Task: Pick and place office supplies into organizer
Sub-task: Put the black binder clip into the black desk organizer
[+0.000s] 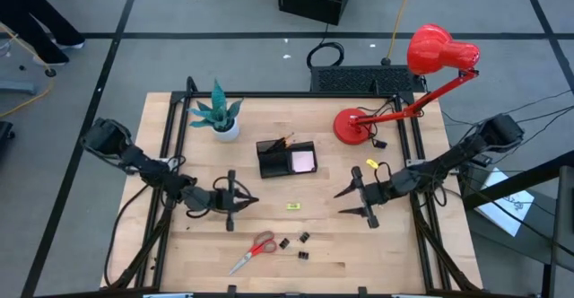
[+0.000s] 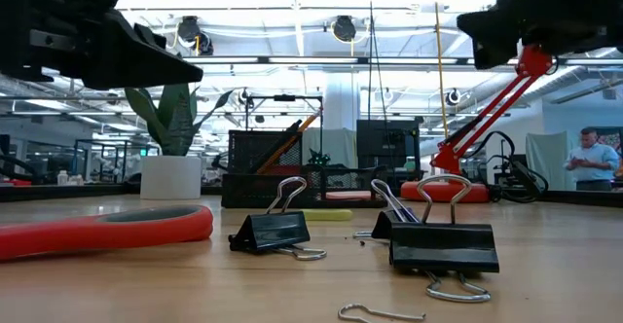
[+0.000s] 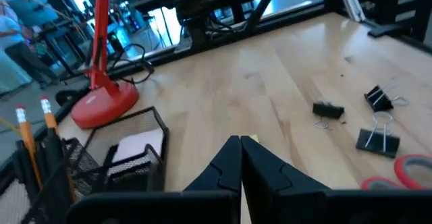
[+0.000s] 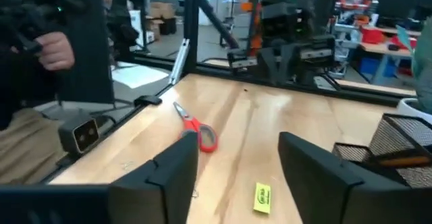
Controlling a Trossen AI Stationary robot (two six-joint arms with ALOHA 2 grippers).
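The empty right gripper point(image 4: 236, 166) is half open to the right of the small, light, stiff yellow piece point(image 4: 261, 198); pinching its long edges looks safest

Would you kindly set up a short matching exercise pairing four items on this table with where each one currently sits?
Items:
1. sticky-note pad
2. scissors
3. yellow piece
4. lamp

Places:
A. bare wood between the two claws
B. inside the organizer
C. far right part of the table
D. near edge, beside the binder clips

Pairs: 1-B, 2-D, 3-A, 4-C
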